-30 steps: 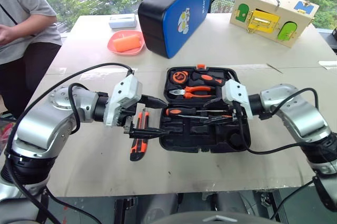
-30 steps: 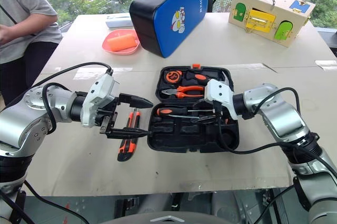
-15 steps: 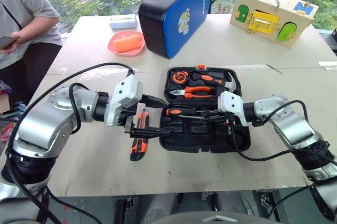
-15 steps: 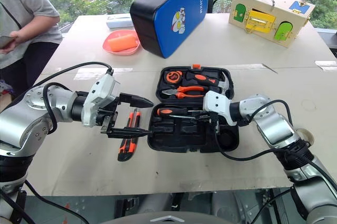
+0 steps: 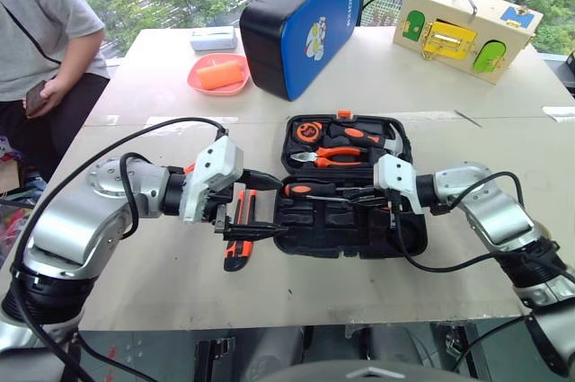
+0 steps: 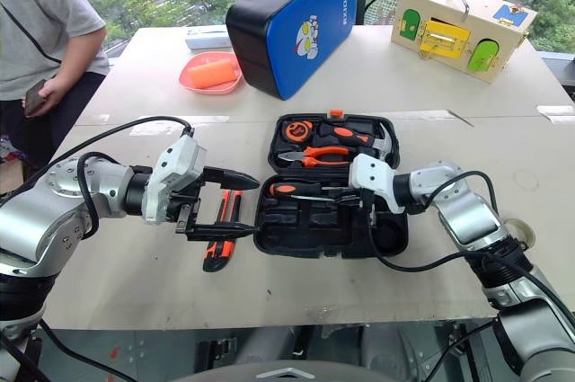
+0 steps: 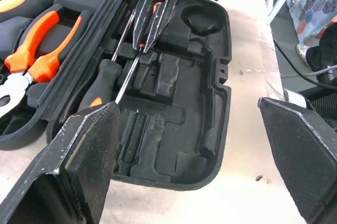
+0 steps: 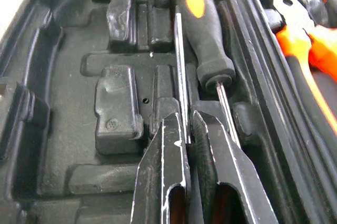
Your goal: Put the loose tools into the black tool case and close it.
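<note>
The black tool case [image 5: 409, 243] lies open in the middle of the table. A black-and-orange-handled screwdriver [image 5: 310, 190] rests in its near half. My right gripper [image 8: 187, 121] is low over that half, shut on the handle of a second screwdriver [image 8: 180, 66], its shaft beside the first one [image 8: 205, 34]. My left gripper [image 5: 269, 205] hovers open and empty at the case's left edge. Under it, on the table, lies the orange-black utility knife [image 5: 235, 252], partly hidden by the lower finger.
Hammer, pliers [image 5: 337, 155] and tape measure sit in the case's far half. Behind stand a blue-and-black case [image 5: 301, 18], a pink tray [image 5: 216, 72] and a wooden latch box [image 5: 467, 22]. A person [image 5: 45, 31] stands at the table's left side.
My right gripper has sunk into the case's near half with its fingers shut on the second screwdriver's handle. My left gripper kept still. The person's arm has dropped.
</note>
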Tool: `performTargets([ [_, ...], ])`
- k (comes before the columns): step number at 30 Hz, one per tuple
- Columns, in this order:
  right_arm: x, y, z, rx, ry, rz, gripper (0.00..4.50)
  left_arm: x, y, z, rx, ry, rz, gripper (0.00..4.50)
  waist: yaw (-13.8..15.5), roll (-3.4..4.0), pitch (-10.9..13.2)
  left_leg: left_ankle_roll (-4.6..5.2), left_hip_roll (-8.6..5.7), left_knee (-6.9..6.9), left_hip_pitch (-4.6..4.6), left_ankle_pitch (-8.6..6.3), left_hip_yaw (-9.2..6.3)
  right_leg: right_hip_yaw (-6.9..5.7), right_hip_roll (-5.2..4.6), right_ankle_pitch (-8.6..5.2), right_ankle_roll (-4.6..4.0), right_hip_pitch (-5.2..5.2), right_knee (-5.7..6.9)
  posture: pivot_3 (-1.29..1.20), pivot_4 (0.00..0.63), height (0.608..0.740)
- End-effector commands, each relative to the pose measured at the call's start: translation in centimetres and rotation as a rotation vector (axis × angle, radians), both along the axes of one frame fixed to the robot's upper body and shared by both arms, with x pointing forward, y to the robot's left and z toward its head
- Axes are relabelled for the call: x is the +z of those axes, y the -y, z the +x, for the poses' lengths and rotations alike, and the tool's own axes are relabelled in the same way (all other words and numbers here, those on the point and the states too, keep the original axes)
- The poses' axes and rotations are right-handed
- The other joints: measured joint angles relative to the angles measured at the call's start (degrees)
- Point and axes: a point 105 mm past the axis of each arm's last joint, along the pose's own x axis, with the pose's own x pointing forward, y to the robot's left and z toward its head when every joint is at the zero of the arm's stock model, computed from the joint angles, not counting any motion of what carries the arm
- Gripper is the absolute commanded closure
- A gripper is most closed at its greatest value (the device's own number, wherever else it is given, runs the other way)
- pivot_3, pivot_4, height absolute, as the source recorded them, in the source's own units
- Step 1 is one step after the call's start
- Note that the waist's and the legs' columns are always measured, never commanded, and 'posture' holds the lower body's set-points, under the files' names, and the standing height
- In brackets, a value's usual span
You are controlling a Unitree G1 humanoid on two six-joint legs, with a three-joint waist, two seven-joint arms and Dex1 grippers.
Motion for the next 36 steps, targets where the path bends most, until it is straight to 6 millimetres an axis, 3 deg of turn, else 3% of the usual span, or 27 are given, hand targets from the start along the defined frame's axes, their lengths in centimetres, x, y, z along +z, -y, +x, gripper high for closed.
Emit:
performTargets([
  [1, 1.1, 0.7, -0.2, -0.032, -0.07, 0.04, 4.45, 1.1, -0.2, -0.1, -0.01, 0.054, 0.006, 0.0, -0.01, 0.01, 0.01, 0.0, 0.0, 0.0, -0.03, 0.0, -0.01, -0.01, 0.0, 0.0, 0.0, -0.02, -0.01, 0.0, 0.15, 0.735],
  [7, 0.7, 1.7, -0.9, -0.032, -0.067, -0.014, 4.45, 1.2, 0.0, 0.2, -0.025, 0.063, 0.006, 0.0, -0.04, 0.03, 0.02, -0.01, 0.0, -0.03, -0.31, 0.0, -0.03, -0.03, -0.02, -0.01, -0.01, -0.33, -0.02, 0.0, 0.15, 0.735],
  [14, -2.7, 3.0, -0.5, -0.033, 0.011, -0.194, 4.45, 1.3, 0.2, 0.5, -0.034, 0.072, 0.006, 0.0, -0.09, 0.01, 0.01, -0.01, 0.0, -0.01, -0.3, 0.01, -0.01, -0.02, -0.03, -0.01, -0.01, -0.32, -0.02, 0.0, 0.15, 0.735],
  [17, -3.1, 3.2, -0.5, 0.004, 0.069, -0.232, 4.45, 1.4, 0.1, 0.5, -0.031, 0.073, 0.009, 0.0, -0.08, -0.01, -0.01, -0.01, 0.0, 0.0, -0.21, 0.01, 0.0, -0.02, -0.01, 0.0, -0.01, -0.22, -0.03, 0.0, 0.15, 0.735],
  [22, 0.6, 1.5, -0.5, 0.018, 0.087, -0.036, 4.45, 1.0, -0.6, 0.7, 0.004, 0.068, 0.026, 0.0, -0.13, -0.01, -0.01, -0.01, 0.0, 0.0, -0.08, 0.01, 0.0, -0.01, 0.0, 0.0, 0.0, -0.08, -0.01, 0.0, 0.15, 0.735],
  [25, 5.6, 0.2, -0.8, 0.053, 0.128, 0.185, 4.45, 0.8, -1.8, 0.9, 0.08, 0.064, 0.021, 0.0, -0.3, 0.04, 0.03, -0.01, 0.01, -0.03, -0.18, 0.01, -0.01, 0.0, 0.0, 0.0, -0.01, -0.15, 0.0, 0.0, 0.15, 0.735],
  [28, 8.6, 0.0, -1.7, 0.117, 0.153, 0.268, 4.45, 0.7, -3.5, 0.8, 0.186, 0.06, 0.009, 0.0, -0.82, 0.14, 0.1, -0.03, 0.01, -0.1, -0.39, 0.02, 0.0, 0.18, -0.06, 0.0, -0.01, -0.48, 0.03, 0.0, 0.15, 0.735],
  [30, 10.6, 0.0, -2.8, 0.199, 0.139, 0.317, 4.45, 0.6, -5.9, 0.1, 0.336, 0.043, -0.023, 0.0, -1.22, 0.14, 0.11, -0.04, 0.02, -0.11, -0.38, 0.02, -0.03, 0.14, -0.05, -0.01, -0.01, -0.48, 0.01, 0.0, 0.15, 0.735],
  [31, 11.1, -0.1, -3.2, 0.228, 0.128, 0.33, 3.95, 0.4, -6.8, -0.4, 0.393, 0.034, -0.032, 0.0, -1.48, 0.16, 0.1, -0.04, 0.03, -0.15, -0.39, 0.02, -0.03, 0.19, -0.04, -0.01, -0.01, -0.5, -0.02, 0.0, 0.15, 0.735],
  [32, 11.6, 0.0, -3.6, 0.262, 0.107, 0.34, 3.73, 0.1, -7.8, -1.1, 0.459, 0.023, -0.038, 0.0, -1.74, 0.14, 0.11, -0.03, 0.03, -0.23, -0.32, 0.02, -0.03, 0.29, -0.05, -0.01, -0.01, -0.48, -0.06, 0.0, 0.15, 0.735],
  [36, 12.4, -0.1, -4.6, 0.351, 0.084, 0.333, 1.76, -1.6, -11.8, -4.3, 0.713, 0.003, -0.019, 0.0, -1.57, 0.14, 0.11, -0.04, 0.06, -0.31, -0.33, 0.01, -0.04, 0.32, -0.08, 0.0, -0.03, -0.51, -0.22, 0.0, 0.15, 0.735],
])
